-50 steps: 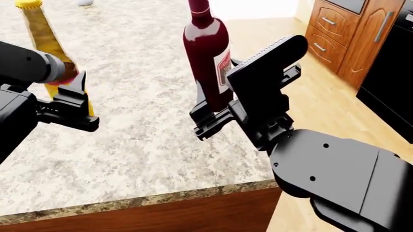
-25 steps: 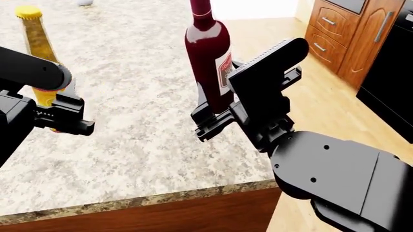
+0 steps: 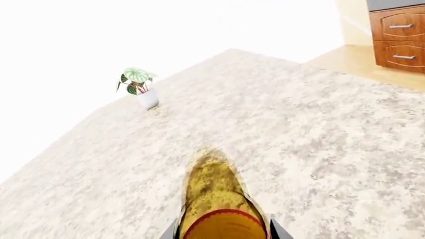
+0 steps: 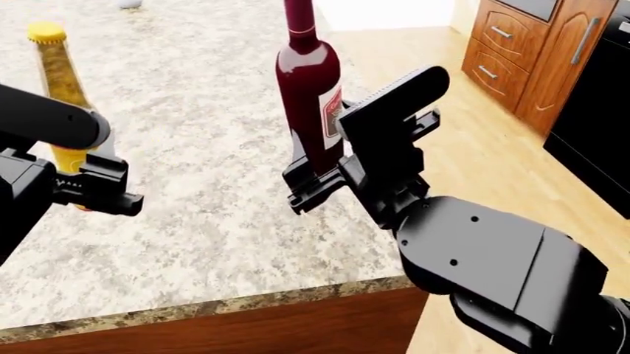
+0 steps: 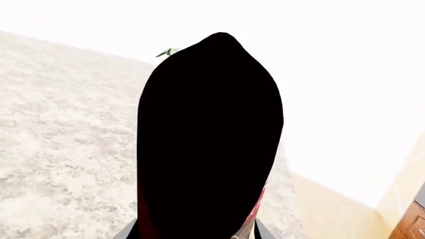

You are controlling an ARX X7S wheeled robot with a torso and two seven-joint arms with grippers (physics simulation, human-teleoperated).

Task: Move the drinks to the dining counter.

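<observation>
The amber beer bottle [image 4: 61, 81] with a yellow cap stands nearly upright over the left of the dining counter [image 4: 217, 221], a pale speckled granite slab. My left gripper [image 4: 94, 188] is shut on its lower body. The left wrist view shows the beer bottle [image 3: 219, 194] between the fingers [image 3: 276, 232] of my left gripper [image 3: 222, 233]. Near the counter's right edge, my right gripper [image 4: 315, 181] is shut on the dark-red wine bottle [image 4: 307, 81]. That wine bottle [image 5: 209, 139] fills the right wrist view as a dark shape within my right gripper [image 5: 192, 233]. Both bottle bases are hidden.
A small potted plant [image 3: 139, 85] stands far back on the counter. Orange-brown cabinets with handles [image 4: 517, 44] and a black appliance [image 4: 600, 110] stand to the right across the wood floor [image 4: 473, 155]. The counter's front edge [image 4: 197, 310] runs close to me.
The left arm has lowered the beer bottle and brought it from tilted to nearly upright. The right arm has shifted the wine bottle slightly left, further over the counter.
</observation>
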